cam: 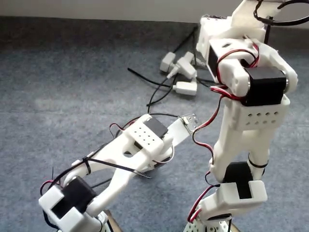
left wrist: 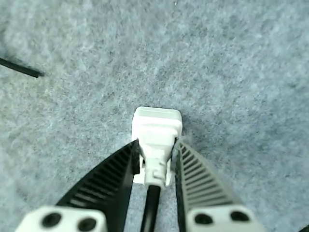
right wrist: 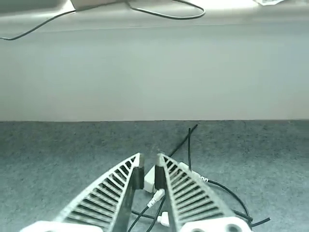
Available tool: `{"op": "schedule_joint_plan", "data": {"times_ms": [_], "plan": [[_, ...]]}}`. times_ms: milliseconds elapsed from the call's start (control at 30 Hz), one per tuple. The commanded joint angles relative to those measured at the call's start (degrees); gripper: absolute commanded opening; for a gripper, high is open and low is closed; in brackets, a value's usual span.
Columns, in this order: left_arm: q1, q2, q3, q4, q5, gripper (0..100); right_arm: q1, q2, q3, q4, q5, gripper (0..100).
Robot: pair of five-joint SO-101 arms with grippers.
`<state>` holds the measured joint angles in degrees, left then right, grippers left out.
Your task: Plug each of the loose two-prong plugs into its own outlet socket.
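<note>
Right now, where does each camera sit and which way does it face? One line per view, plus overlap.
High view: fixed off the arms, looking down over the grey carpet; shows the left arm stretched low and the right arm standing tall.
Left wrist view: on the left arm's wrist, facing down at the carpet; shows the left gripper shut on a white plug.
Right wrist view: on the right arm's wrist, facing level across the carpet toward the wall; shows the right gripper.
Shared: high and right wrist views both see the loose white plugs and black cords.

Grey felt-like surface (cam: pixel 63 77), evenly lit; pale wall (right wrist: pixel 154 72) behind; possibly bright ledge (right wrist: pixel 231 6) above.
</note>
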<state>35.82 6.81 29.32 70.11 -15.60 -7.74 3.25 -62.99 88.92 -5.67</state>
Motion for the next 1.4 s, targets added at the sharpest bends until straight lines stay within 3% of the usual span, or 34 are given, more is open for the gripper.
{"op": "schedule_joint_plan", "data": {"times_ms": [0, 433, 667, 1000, 1167, 1233, 1367], "plan": [[-1.45, 13.23, -7.08, 3.69, 0.44, 0, 3.03, -2.59, -0.84, -1.54, -2.64, 6.3], [-3.03, 15.69, -10.07, 6.33, 0.53, 1, 3.82, -2.51, -4.18, -0.13, -3.08, 6.3], [-4.18, 15.25, -10.15, 6.42, 0.53, 22, 3.91, -2.51, -4.18, -0.13, -2.99, 6.3], [-7.08, 9.98, -10.33, 7.56, 0.44, 21, 3.91, -2.51, -4.18, -0.13, -2.9, 6.3], [-6.99, 6.99, -9.45, 7.47, 0.53, 0, 3.91, -2.51, -4.18, -0.13, -2.9, 6.3], [-6.99, 5.58, -9.45, 7.65, 0.53, 3, 3.91, -2.51, -4.18, -0.13, -2.9, 6.3], [-6.99, 1.36, -9.71, 7.91, 0.53, 1, 3.91, -2.51, -4.18, -0.13, -2.9, 6.3]]}}
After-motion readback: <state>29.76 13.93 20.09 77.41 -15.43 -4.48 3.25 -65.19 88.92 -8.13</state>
